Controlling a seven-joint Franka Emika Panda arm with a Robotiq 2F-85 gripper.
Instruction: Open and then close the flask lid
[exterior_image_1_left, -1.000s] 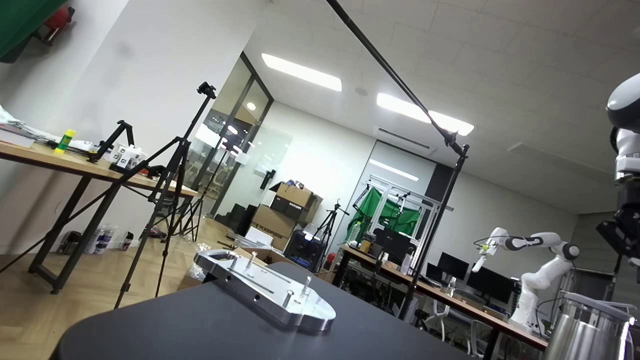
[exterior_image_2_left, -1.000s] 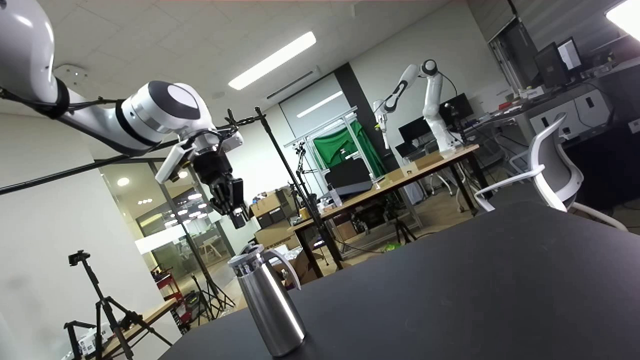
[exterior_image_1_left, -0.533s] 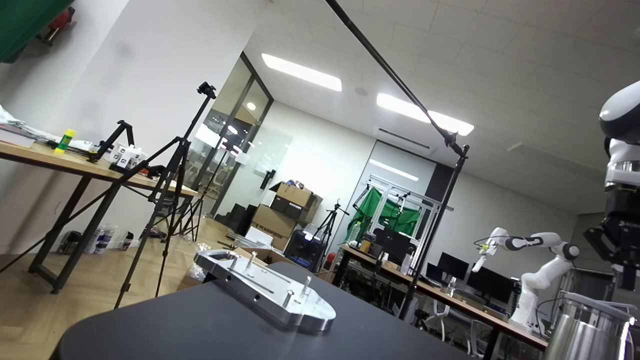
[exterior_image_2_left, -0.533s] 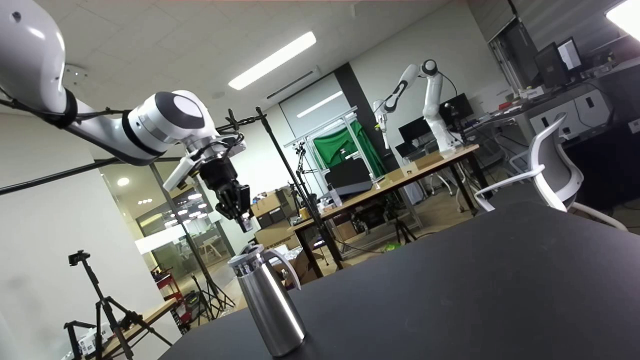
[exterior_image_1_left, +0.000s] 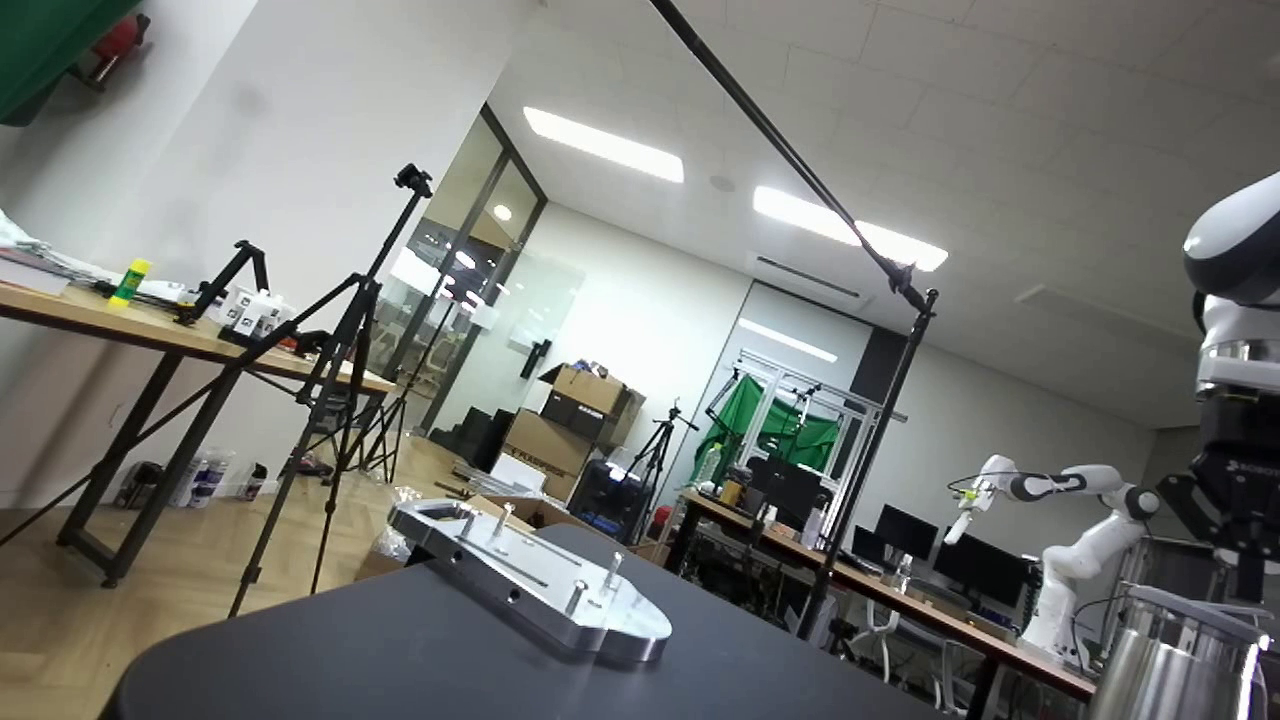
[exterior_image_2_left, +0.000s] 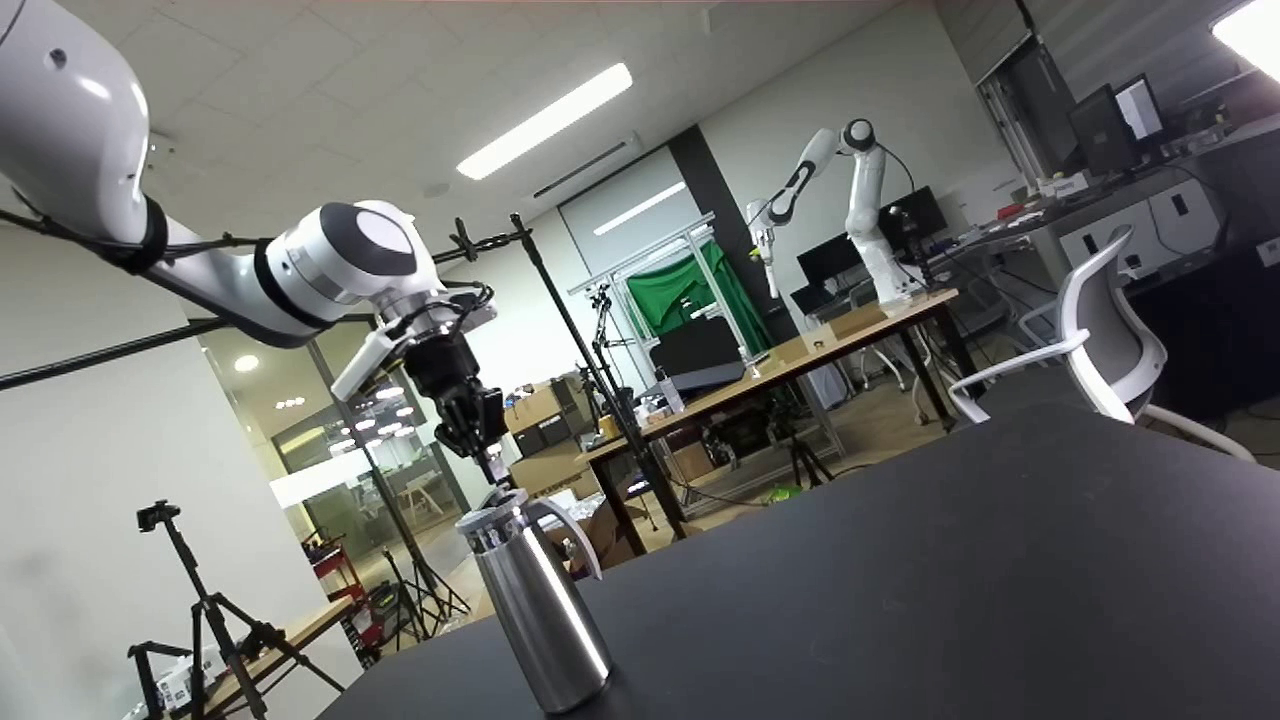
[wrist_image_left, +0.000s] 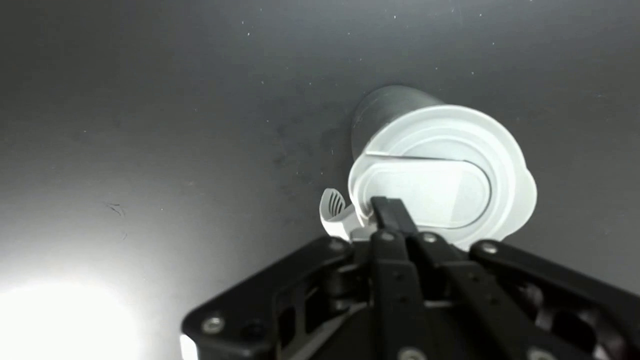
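A steel flask (exterior_image_2_left: 545, 610) with a light grey lid and handle (exterior_image_2_left: 580, 535) stands upright on the black table. It is cut off at the edge in an exterior view (exterior_image_1_left: 1165, 670). In the wrist view the flask lid (wrist_image_left: 435, 187) shows from above, its oval flap looking flush with the rim. The handle (wrist_image_left: 337, 222) sticks out on the left. My gripper (wrist_image_left: 390, 202) is shut, its fingertips together with nothing between them. The tips overlap the flap's handle-side end; whether they touch it cannot be told. In an exterior view the gripper (exterior_image_2_left: 492, 478) is right above the lid's handle side.
A silver metal plate with upright pins (exterior_image_1_left: 540, 580) lies on the black table (exterior_image_2_left: 900, 560). A white chair (exterior_image_2_left: 1090, 340) stands beyond the table edge. A black tripod (exterior_image_1_left: 350, 330) and a wooden desk with another arm (exterior_image_2_left: 870, 220) are farther back.
My gripper has moved down toward the flask lid and a little sideways over it. It stays shut. The flask has not moved.
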